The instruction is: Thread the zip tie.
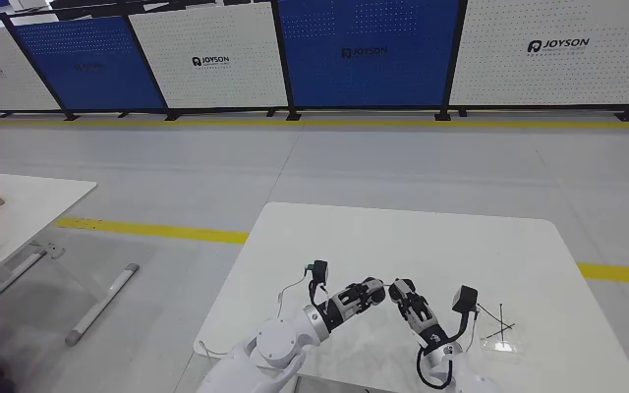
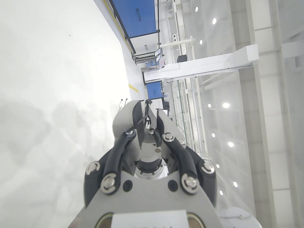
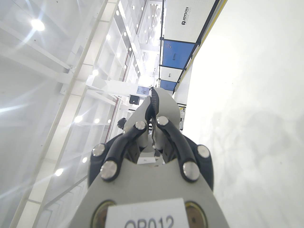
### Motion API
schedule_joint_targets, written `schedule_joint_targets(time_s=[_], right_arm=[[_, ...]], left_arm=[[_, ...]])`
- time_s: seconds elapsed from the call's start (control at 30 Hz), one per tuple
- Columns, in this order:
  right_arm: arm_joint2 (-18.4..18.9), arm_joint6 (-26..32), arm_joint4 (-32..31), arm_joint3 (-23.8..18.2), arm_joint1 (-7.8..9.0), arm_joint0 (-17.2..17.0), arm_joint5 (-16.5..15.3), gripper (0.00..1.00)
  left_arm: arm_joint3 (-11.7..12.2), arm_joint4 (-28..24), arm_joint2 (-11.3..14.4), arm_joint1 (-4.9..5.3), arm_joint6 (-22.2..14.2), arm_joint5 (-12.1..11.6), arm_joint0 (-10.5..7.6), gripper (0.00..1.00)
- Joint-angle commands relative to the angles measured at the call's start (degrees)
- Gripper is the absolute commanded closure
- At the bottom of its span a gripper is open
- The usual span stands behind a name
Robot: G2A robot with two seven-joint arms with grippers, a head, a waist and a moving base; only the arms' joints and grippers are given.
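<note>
We start with the big white table (image 1: 413, 236). Both arms sit low over it, near the robot's side, with their grippers almost tip to tip. The left gripper (image 2: 148, 106) has its fingers a little way apart. The thin black zip tie (image 2: 142, 120) lies slanting across one of its dark pads (image 2: 137, 116). The gap looks wider than the tie, so we think this gripper is not really holding it. The right gripper (image 3: 152, 93) is squeezed shut. It looks to us as if it pinches the far part of the tie, though that bit is very hard to see. A few spare ties (image 1: 501, 322) stick up out of a clear holder on the table on the right arm's side, well apart from the work. So what could go wrong? The two grippers are so close that a small push could make them bump, and a bump could knock the tie crooked. The tie is thin and bendy, held at one spot only, so it may sag or swing. Then its tip would miss the tiny hole in its head. If the left fingers close in the wrong place, they could bend the tie or flick it away. And if the right pinch slips, the tie drops flat on the table — a hard place to pick it up from.
</note>
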Motion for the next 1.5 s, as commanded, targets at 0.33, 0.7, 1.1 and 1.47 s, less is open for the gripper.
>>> schedule_joint_targets(time_s=[0.33,0.7,1.1,1.47], right_arm=[[0.08,-0.25,0.09,-0.13,-0.05,-0.08,0.26,0.25],[7.15,0.69,4.05,-2.65,0.74,-5.01,-3.24,0.0],[12.11,3.29,7.65,-3.91,1.4,-9.23,-8.01,0.0],[13.89,10.08,13.11,-4.11,1.8,-9.07,-5.16,0.0]], left_arm=[[-0.24,0.75,0.16,0.04,0.1,-0.03,0.09,1.0],[-2.64,1.39,-1.86,0.67,-1.0,1.71,1.4,1.0],[-4.06,1.32,-3.77,1.46,-5.23,4.08,2.97,1.0],[-4.06,1.32,-3.77,1.46,-5.23,4.08,2.97,1.0]])
